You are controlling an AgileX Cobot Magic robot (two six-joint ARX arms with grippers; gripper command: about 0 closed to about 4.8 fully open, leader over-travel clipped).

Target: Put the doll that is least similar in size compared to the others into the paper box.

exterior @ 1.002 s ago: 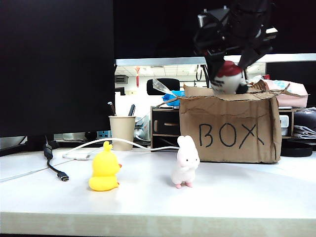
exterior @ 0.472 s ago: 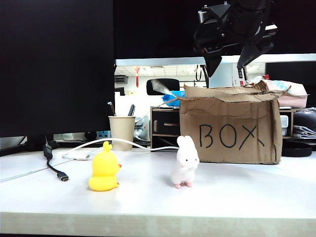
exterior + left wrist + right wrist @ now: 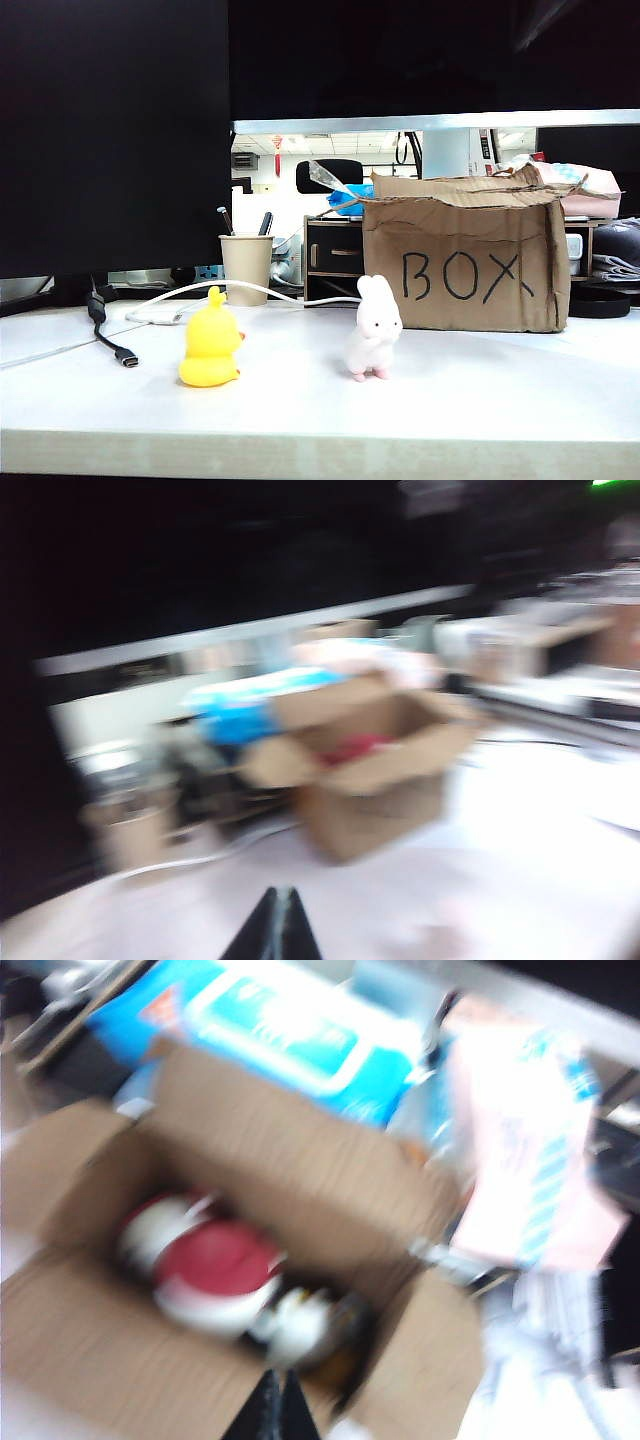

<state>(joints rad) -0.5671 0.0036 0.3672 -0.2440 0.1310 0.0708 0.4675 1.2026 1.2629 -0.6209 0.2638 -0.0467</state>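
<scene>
- The doll (image 3: 212, 1275), a round white jar-shaped toy with a dark red lid, lies inside the paper box (image 3: 90, 1360); the right wrist view looks down on it resting on the box floor, lid uppermost, with some small dark and white bits just beside it that are too blurred to name.
- In the exterior view the paper box (image 3: 465, 262) stands at the back right of the table (image 3: 480, 400), "BOX" facing the camera, and its walls hide the doll; only the right arm shows in that view, faintly at the top edge.
- The right gripper (image 3: 272, 1407) hangs above the open box, its two fingertips pressed together to a single point, clenched on nothing and clear of the doll.
- The left gripper (image 3: 274, 928) is off to the side, well apart from the box (image 3: 370, 770), fingertips likewise drawn together and empty; this view is heavily blurred, with only a red patch inside the box.
- The yellow duck (image 3: 211, 339) and the white rabbit (image 3: 375, 329) stand on the table in front, apart from each other and from the box; a paper cup (image 3: 247, 268) sits behind the duck.
- Judging from how things lie, the placing looks done.
- Handling, as a judgement: the doll looks light and probably smooth and rounded, so it could slip or roll. If it had to be taken up again, the jaws should close across the white body under the lid's rim, not on the domed lid.
</scene>
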